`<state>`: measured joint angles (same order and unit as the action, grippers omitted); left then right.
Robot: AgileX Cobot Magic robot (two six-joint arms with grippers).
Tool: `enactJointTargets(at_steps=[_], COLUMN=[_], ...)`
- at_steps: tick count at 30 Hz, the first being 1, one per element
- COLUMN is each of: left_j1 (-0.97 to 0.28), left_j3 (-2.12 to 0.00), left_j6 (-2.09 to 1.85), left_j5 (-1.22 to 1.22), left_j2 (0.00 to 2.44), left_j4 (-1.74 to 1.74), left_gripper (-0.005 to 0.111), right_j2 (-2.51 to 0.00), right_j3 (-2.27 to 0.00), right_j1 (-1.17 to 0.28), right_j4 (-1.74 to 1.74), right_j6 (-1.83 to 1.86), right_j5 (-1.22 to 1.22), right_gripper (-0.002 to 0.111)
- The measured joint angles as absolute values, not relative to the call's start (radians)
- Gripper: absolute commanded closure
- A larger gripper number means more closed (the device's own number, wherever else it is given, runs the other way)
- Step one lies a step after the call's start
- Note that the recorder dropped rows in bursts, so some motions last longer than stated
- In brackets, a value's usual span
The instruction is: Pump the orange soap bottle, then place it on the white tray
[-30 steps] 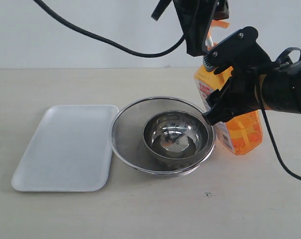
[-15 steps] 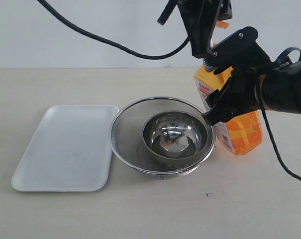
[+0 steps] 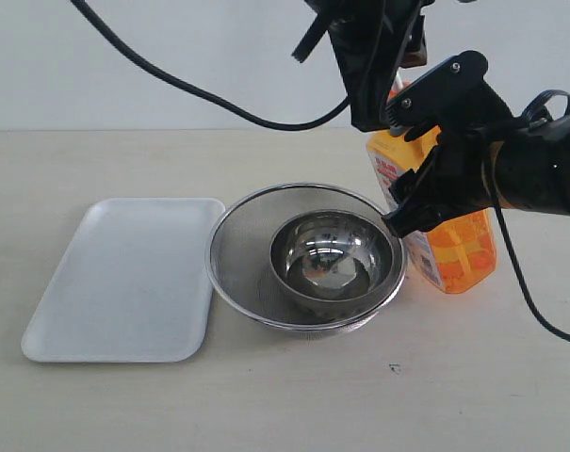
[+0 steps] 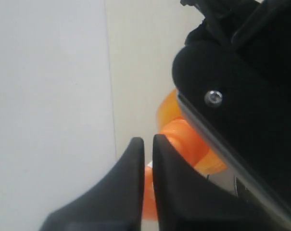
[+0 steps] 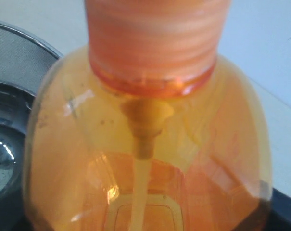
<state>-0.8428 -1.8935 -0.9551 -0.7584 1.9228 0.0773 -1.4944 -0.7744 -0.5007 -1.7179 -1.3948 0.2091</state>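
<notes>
Lowered slightly since the earlier frame, the left gripper (image 3: 377, 113) is now seen over the pump head (image 4: 183, 139) of the orange soap bottle (image 3: 462, 247), and less of that head is left showing beside it. Its fingers (image 4: 131, 159) are pressed almost together, with only a slit between them. The bottle is unmoved, tilted above the table (image 3: 473, 377) and clasped at its body by the right gripper (image 3: 395, 168). Just beside it sits a mesh strainer (image 3: 237, 247) with a steel bowl (image 3: 336, 254) inside. The white tray (image 3: 124, 282) lies beyond the strainer, unchanged.
</notes>
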Motion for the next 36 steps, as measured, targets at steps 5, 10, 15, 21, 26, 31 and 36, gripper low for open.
enactJointTargets(at_steps=[5, 10, 15, 21, 26, 31, 36], left_j1=[-0.843, -0.843, -0.839, -0.839, -0.839, -0.839, -0.839], left_j3=[-1.894, -1.894, -1.894, -1.894, -1.894, -1.894, -1.894], left_j6=[-0.952, -0.948, -0.944, -0.922, -0.918, -0.918, -0.918], left_j5=[-0.799, -0.84, -0.864, -0.888, -0.896, -0.91, -0.912], left_j2=[1.907, 1.905, 1.905, 1.905, 1.905, 1.905, 1.905], left_j4=[0.088, 0.088, 0.103, 0.141, 0.149, 0.157, 0.159], left_gripper=[0.102, 0.102, 0.102, 0.102, 0.102, 0.102, 0.102], right_j2=[-1.494, -1.494, -1.494, -1.494, -1.494, -1.494, -1.494], right_j3=[-0.774, -0.774, -0.774, -0.774, -0.774, -0.774, -0.774], right_j1=[-0.501, -0.501, -0.501, -0.501, -0.501, -0.501, -0.501], right_j4=[-1.718, -1.718, -1.718, -1.718, -1.718, -1.718, -1.718], right_j6=[-1.395, -1.395, -1.395, -1.395, -1.395, -1.395, -1.395], right_j5=[0.208, 0.206, 0.206, 0.206, 0.206, 0.206, 0.206], right_gripper=[0.108, 0.108, 0.108, 0.108, 0.108, 0.108, 0.108])
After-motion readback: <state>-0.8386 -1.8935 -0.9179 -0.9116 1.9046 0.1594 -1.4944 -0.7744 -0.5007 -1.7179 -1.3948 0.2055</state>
